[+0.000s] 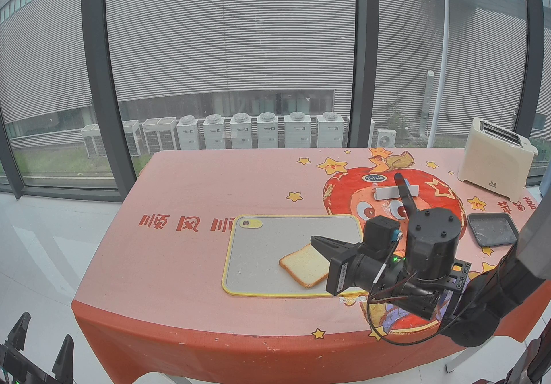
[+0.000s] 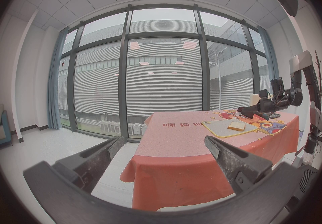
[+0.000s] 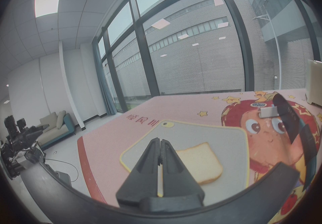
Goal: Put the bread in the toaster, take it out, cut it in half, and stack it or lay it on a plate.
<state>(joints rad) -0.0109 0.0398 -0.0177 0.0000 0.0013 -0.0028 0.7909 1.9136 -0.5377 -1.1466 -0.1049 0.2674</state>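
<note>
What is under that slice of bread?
A grey cutting board with a yellow rim lies under the bread, on the pink tablecloth. The board's surface directly beneath the slice is covered, so anything there can't be seen.

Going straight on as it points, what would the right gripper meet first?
The right gripper is raised above the cutting board; whether it would meet the board beside the bread or pass above is unclear.
</note>
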